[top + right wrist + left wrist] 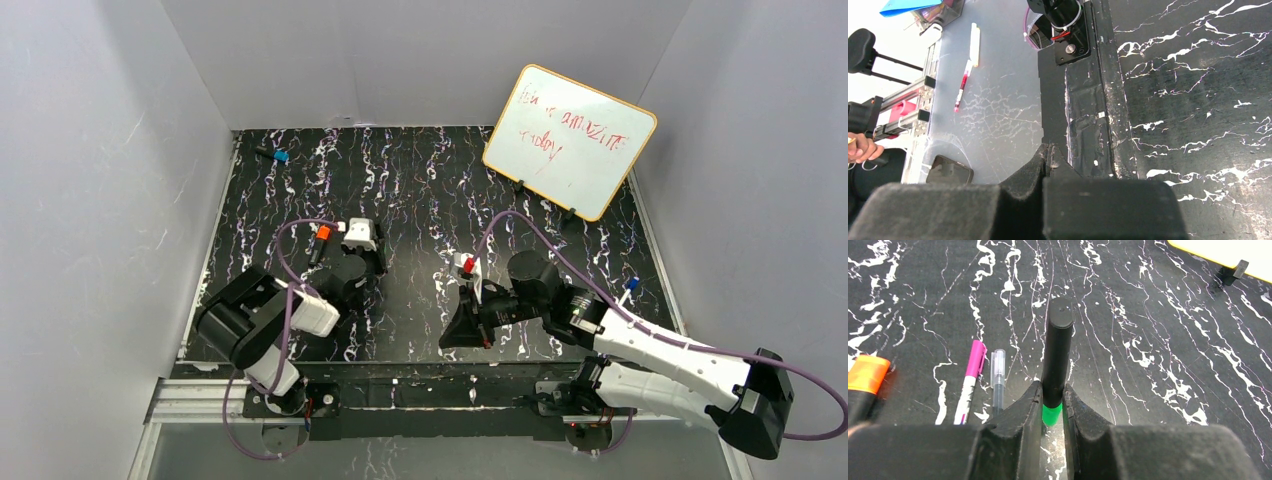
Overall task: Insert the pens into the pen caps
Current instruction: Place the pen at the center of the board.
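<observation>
**Left gripper.** The left gripper is clamped on a black marker. The two fingers press on opposite sides of the marker at its green end. The green band sits in the gap just behind the fingertips. The black barrel stands up from the fingertips, across the jaws, and its rounded black end points up, toward the wrist camera. The barrel is held clear of the table.

**Items beside the left gripper.** Three items lie on the table to the left of the jaws, all apart from the fingers:
- a slim pen with a clear cap, nearest the jaws;
- a white pen with a pink cap, just beside the slim pen and roughly parallel to it;
- a marker with an orange end, at the left edge of the view.

**Right gripper.** The right gripper is clenched, finger against finger, with nothing between them. It points left, roughly along the near edge of the table.

**Other items.** A blue cap lies near the far left corner of the table, well apart from both grippers. A whiteboard stands tilted at the far right.
</observation>
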`<state>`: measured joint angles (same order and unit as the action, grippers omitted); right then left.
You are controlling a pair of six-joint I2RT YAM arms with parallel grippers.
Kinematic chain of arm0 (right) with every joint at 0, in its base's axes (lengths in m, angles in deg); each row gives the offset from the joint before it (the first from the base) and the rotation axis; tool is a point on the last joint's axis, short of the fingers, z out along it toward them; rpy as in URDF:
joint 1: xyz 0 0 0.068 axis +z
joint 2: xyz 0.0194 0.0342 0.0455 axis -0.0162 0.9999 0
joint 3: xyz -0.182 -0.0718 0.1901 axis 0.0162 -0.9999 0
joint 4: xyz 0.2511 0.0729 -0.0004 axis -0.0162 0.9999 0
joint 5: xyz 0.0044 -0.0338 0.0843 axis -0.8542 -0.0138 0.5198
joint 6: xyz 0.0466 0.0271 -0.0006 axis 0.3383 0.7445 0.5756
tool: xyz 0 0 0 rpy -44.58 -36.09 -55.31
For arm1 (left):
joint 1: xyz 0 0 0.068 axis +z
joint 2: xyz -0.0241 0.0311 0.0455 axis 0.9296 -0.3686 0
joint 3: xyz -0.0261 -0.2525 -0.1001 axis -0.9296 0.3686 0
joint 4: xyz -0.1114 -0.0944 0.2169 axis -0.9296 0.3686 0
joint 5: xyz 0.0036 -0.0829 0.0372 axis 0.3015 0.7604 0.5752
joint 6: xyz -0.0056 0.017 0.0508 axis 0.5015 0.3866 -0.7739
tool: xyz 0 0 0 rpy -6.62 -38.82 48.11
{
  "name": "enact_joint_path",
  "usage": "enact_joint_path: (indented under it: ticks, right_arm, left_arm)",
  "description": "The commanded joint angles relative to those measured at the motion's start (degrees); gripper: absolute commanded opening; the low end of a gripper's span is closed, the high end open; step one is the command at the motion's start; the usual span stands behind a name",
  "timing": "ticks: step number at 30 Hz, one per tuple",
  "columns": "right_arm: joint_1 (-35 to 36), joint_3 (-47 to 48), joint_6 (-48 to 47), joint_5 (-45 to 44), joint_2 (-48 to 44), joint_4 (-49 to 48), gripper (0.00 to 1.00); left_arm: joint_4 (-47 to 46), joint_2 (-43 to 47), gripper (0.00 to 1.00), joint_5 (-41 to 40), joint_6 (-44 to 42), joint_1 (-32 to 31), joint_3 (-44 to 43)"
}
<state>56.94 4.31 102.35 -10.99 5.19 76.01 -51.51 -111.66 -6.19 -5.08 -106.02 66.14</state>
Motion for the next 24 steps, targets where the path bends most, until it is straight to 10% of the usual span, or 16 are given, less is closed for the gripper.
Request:
enact_joint_path:
  ticks: [1,24]
  right_arm:
    - [0.0,-1.1,0.3,1.2,0.5,-3.0,0.01]
    - [-0.1,-0.7,-0.9,1.0,0.6,-1.6,0.01]
  left_arm:
    - [-8.9,-4.3,0.00,-5.1,2.3,-2.0,0.9]
    - [-8.4,-13.2,0.00,-10.4,3.6,-5.7,1.4]
